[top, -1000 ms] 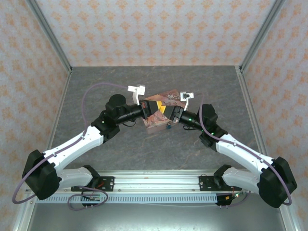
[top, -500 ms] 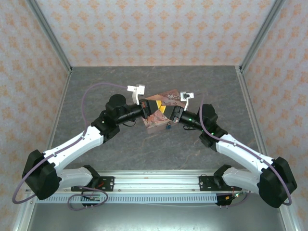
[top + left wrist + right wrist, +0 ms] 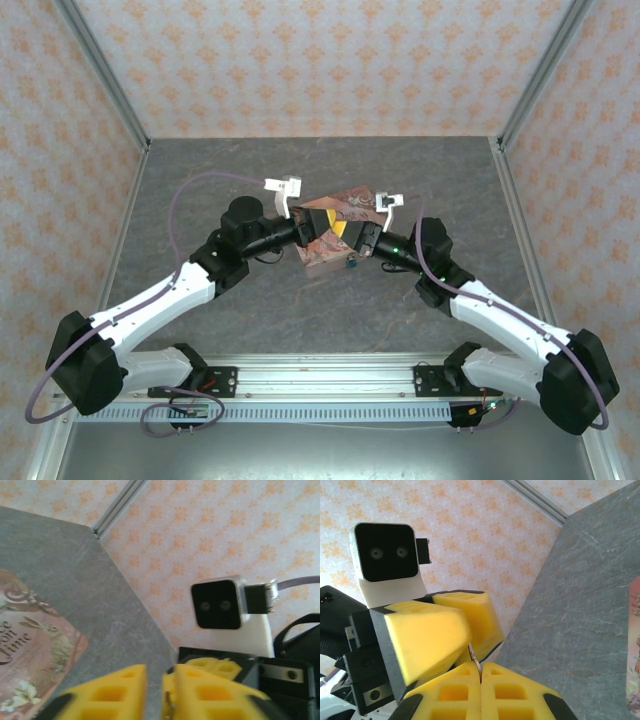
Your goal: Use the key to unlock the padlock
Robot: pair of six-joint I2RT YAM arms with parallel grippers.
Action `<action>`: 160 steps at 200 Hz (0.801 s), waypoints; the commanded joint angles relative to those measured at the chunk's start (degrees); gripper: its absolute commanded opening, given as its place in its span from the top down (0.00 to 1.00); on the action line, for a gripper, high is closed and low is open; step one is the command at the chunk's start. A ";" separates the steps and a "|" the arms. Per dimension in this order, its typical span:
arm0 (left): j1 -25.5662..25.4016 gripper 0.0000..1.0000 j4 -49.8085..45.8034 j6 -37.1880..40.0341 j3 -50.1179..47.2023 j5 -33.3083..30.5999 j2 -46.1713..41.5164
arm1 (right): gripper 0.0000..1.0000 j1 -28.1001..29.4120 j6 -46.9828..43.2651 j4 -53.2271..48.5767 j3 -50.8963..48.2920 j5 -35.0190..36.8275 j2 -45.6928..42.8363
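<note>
The padlock (image 3: 350,265) showed at 5 o'clock of the pink box (image 3: 352,198), axis unreadable; right fingers (image 3: 510,692) pinched a metal loop (image 3: 476,664); left fingers (image 3: 115,692): grip unclear.

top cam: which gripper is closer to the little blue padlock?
The right gripper: the padlock sits just off its tip at the pink box's near edge. The left gripper comes in from the box's other side, farther off.

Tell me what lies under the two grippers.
The pink box lies under the left gripper and right gripper; its middle is covered. The teal padlock peeks out at its near edge.
</note>
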 commanded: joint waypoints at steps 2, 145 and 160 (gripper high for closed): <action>-0.14 0.55 -7.47 3.42 2.94 -5.40 -2.22 | 1.00 0.27 -4.97 -6.55 1.28 3.61 -3.98; -6.55 0.33 -6.11 -7.47 -11.54 -2.82 2.88 | 1.00 0.10 -18.15 -50.41 8.60 36.42 -16.15; -6.57 0.32 -4.76 -7.44 -11.26 -2.01 5.57 | 1.00 0.10 -18.14 -49.96 9.00 35.83 -14.92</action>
